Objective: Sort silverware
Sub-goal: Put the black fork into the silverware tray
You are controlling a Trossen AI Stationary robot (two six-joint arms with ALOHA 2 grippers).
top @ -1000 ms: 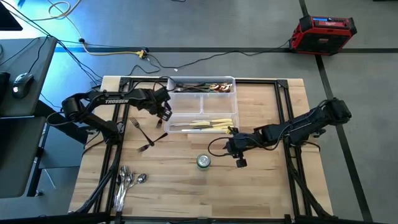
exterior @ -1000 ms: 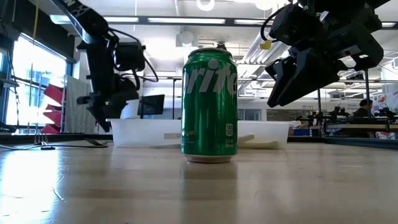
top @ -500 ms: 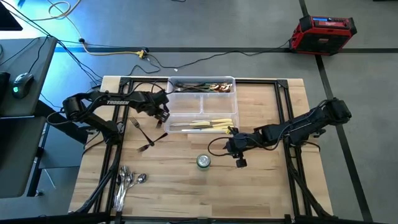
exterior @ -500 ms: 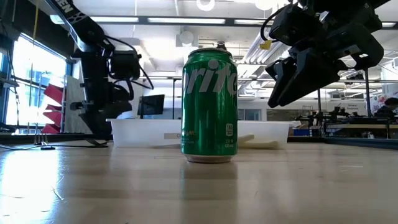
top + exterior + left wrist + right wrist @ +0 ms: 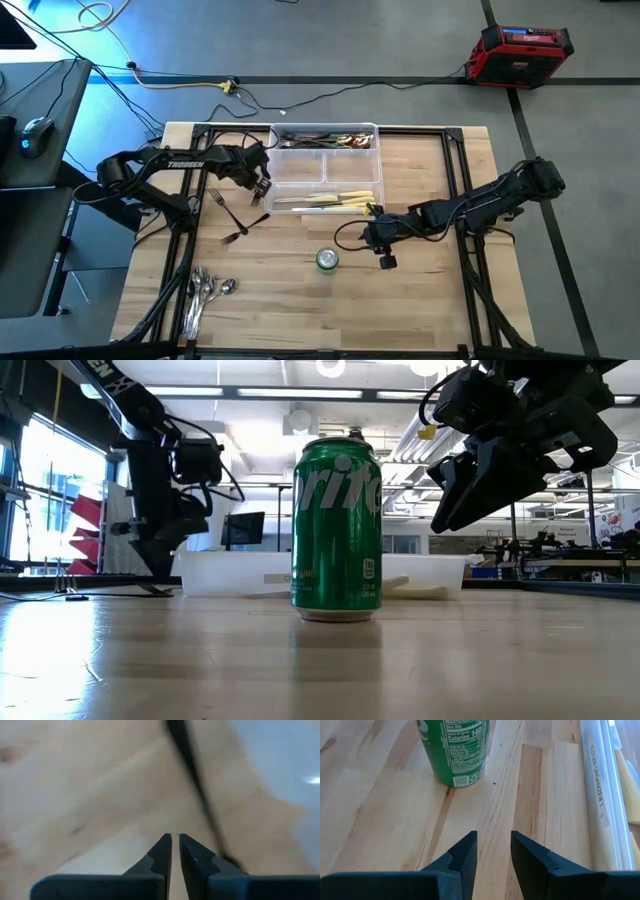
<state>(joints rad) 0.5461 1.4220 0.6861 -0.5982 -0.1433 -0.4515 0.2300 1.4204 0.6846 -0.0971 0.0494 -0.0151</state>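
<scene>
Two dark forks (image 5: 243, 227) (image 5: 215, 200) lie flat on the wood left of a clear divided tray (image 5: 300, 170). Cream-handled knives (image 5: 338, 200) lie in the tray's near compartment and darker pieces (image 5: 320, 140) in its far one. Shiny spoons (image 5: 205, 290) are heaped near the front left edge. My left gripper (image 5: 262, 190) points down beside the tray's left wall, shut; in the left wrist view it (image 5: 175, 840) has a dark fork handle (image 5: 200, 795) running past one side. My right gripper (image 5: 384, 258) hovers open right of a green can (image 5: 327, 260), with nothing between its fingers (image 5: 465, 852). My left gripper has nothing visible between its shut fingers. The dark fork's handle (image 5: 220, 847) passes close along the outer side of one finger (image 5: 200, 857). I cannot tell whether they touch.
The green can (image 5: 336, 530) stands upright in the middle front of the table, just ahead of my right gripper (image 5: 492, 850). The tray's labelled near wall (image 5: 600, 805) runs along one side of that gripper. Bare wood lies between the forks and the spoons.
My left gripper has sunk a little toward the table beside the tray's left wall, and its fingers have come together. The forks, the can and my right arm have kept still.
</scene>
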